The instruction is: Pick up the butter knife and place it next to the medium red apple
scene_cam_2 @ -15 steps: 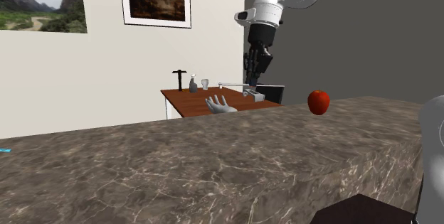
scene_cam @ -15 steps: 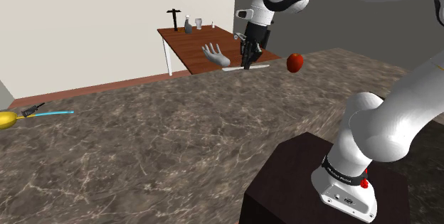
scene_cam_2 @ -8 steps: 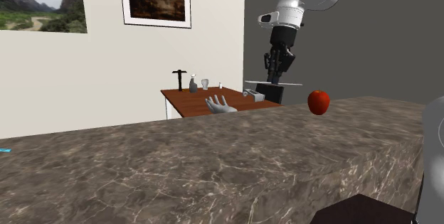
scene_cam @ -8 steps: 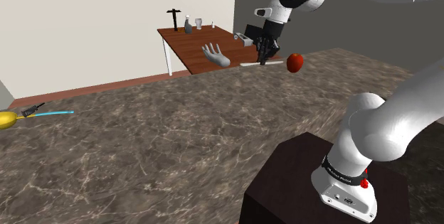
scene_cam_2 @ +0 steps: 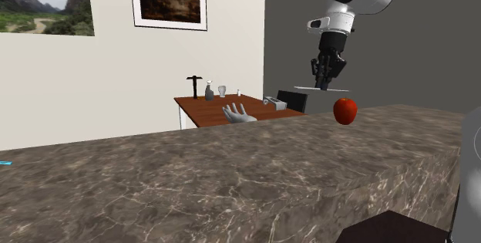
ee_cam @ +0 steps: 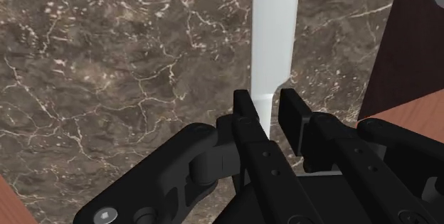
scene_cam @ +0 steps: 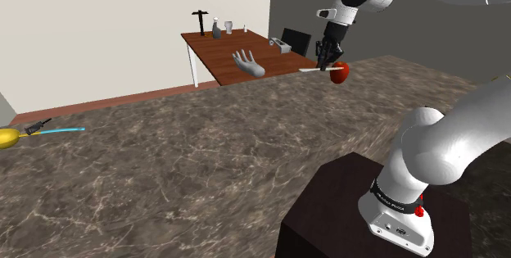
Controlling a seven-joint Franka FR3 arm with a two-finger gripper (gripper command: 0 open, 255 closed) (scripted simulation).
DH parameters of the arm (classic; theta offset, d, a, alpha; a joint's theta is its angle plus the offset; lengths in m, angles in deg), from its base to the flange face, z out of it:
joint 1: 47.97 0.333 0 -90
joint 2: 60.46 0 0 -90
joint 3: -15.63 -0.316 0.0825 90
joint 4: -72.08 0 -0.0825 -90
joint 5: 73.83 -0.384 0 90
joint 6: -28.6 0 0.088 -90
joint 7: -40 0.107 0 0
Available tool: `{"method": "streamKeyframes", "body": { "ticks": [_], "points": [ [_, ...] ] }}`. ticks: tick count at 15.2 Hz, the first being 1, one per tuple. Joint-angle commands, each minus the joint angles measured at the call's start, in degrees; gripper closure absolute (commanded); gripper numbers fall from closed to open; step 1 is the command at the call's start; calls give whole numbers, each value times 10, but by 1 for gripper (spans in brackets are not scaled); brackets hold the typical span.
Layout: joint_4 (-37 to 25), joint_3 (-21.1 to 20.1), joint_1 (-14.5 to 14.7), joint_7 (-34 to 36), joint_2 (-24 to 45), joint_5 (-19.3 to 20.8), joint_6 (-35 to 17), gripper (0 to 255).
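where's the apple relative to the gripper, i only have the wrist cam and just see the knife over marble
observer: the red apple sits on the marble counter, just below the gripper and toward the second exterior view's right.
operator: is the knife down yet
observer: no, the butter knife hangs level in the air, higher than the apple's top.
operator: anything else close by
observer: a grey hand model lies on the brown table beyond the counter, well apart from the apple.

I log the shoulder camera high beside the stand (scene_cam: 327, 207), overlooking the counter (scene_cam: 164, 166); the second low, facing across it; wrist close above. Both share the apple (scene_cam: 339, 72).
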Motion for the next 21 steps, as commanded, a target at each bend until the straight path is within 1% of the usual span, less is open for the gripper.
{"method": "streamKeyframes", "body": {
  "ticks": [1,5,9,12,15,17,18,19,20,21],
  "points": [
    [-20,25,-4,-30,12,4,9,255],
    [-53,77,-11,-90,32,10,23,255],
    [-96,136,-10,-155,65,7,36,255],
    [-135,187,-4,-209,100,-5,45,255],
    [-180,250,9,-271,149,-31,56,255],
    [-214,302,22,-322,195,-63,65,255],
    [-232,333,28,-353,226,-87,71,255],
    [-252,367,32,-389,265,-121,80,255],
    [-273,398,26,-435,318,-167,92,255],
    [-297,413,-1,-482,376,-218,110,255]
  ]
}}
